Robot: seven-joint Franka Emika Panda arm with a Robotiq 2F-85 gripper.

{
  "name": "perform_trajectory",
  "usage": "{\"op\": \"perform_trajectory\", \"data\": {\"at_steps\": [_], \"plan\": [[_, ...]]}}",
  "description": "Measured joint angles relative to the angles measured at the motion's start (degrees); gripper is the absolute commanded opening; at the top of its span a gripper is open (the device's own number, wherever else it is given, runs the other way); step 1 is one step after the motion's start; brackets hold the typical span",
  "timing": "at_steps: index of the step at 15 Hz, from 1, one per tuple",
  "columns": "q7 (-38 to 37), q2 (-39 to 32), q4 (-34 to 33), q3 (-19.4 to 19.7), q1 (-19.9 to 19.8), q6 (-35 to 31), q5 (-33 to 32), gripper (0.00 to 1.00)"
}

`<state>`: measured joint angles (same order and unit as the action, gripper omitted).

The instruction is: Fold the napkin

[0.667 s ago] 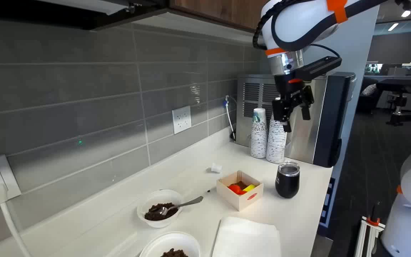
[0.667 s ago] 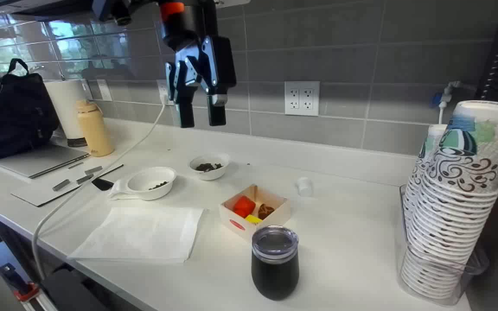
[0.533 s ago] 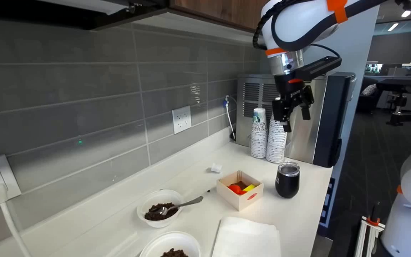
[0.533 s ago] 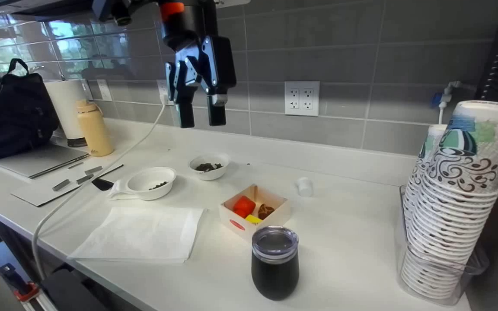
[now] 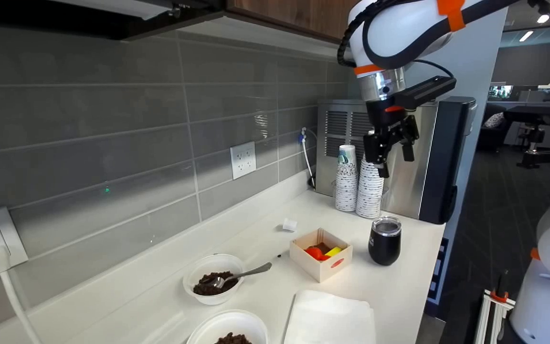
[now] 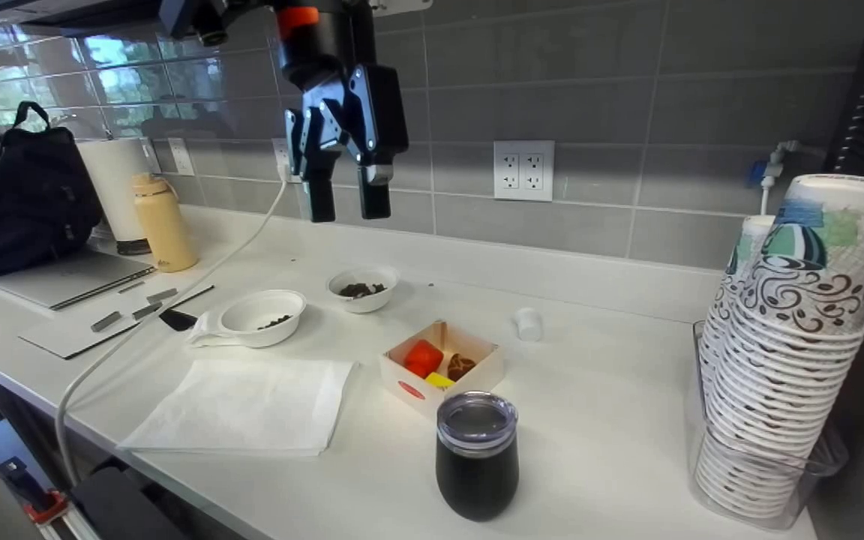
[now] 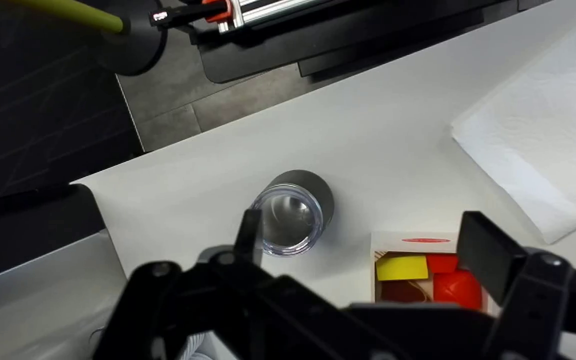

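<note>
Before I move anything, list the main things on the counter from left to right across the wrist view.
Machine, tumbler, box, napkin, which runs out of frame. The tool blocks much of the bottom edge; anything hidden there is left out.

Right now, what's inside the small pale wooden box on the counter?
The small pale wooden box holds at least one rounded red piece, a yellow piece and a brown patterned piece. Whatever lies beneath them is covered, so I can't tell.

both exterior views slant down across counter (image 6: 612, 420); wrist view points steeply down; all share napkin (image 7: 553, 135).
</note>
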<state>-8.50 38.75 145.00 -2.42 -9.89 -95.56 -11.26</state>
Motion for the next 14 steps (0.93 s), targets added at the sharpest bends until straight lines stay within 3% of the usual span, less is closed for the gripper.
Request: {"op": "perform_trajectory", "data": {"at_steps": [3, 7, 14], "plan": [[0.0, -1.0, 0.2, -1.5, 3.2, -1.2, 0.0, 1.00], [-2.3, -1.8, 1.6, -6.9, 9.0, -5.2, 0.1, 1.00], [-11.8, -1.1, 11.5, -15.7, 17.3, -24.1, 0.7, 1.00]]}}
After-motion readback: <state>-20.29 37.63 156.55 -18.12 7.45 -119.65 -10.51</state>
